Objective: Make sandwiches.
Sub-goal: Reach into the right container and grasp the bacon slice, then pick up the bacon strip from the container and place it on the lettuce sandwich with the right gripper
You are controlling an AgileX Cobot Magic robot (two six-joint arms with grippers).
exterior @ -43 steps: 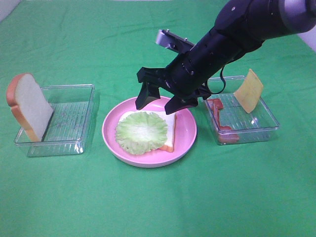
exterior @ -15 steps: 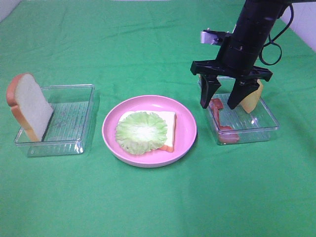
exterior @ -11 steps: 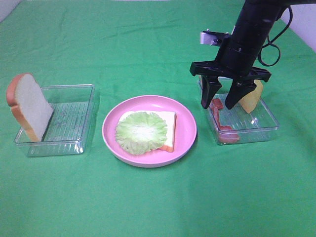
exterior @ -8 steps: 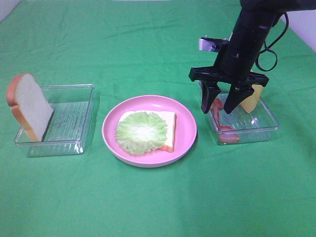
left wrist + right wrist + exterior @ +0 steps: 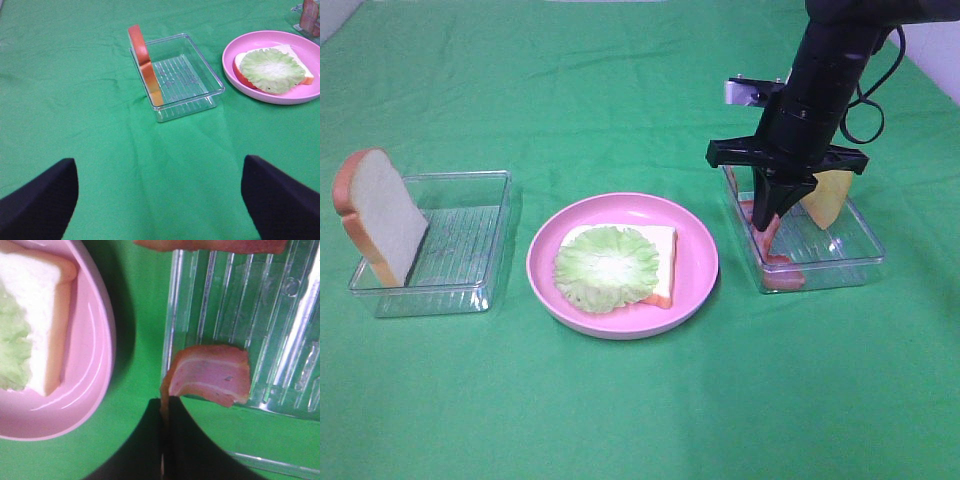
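On the pink plate (image 5: 695,290) lies a white bread slice (image 5: 660,245) with ruffled green lettuce (image 5: 607,267) on top. A second bread slice (image 5: 375,215) leans upright against the end of the left clear tray (image 5: 460,245). My right gripper (image 5: 766,222) reaches down into the right clear tray (image 5: 840,255), its fingers (image 5: 172,440) pinched shut on the edge of a pink-red bacon strip (image 5: 212,380). A yellow cheese square (image 5: 825,197) leans in that tray behind the arm. My left gripper (image 5: 160,200) hovers open over bare cloth, short of the left tray (image 5: 180,75).
Another bacon strip (image 5: 210,244) lies further along in the right tray. Green cloth (image 5: 640,400) covers the whole table. The plate (image 5: 95,340) sits close beside the right tray's wall.
My right gripper came down into the right tray and its jaws closed from wide apart onto the bacon strip. The left arm, plate and bread have not moved.
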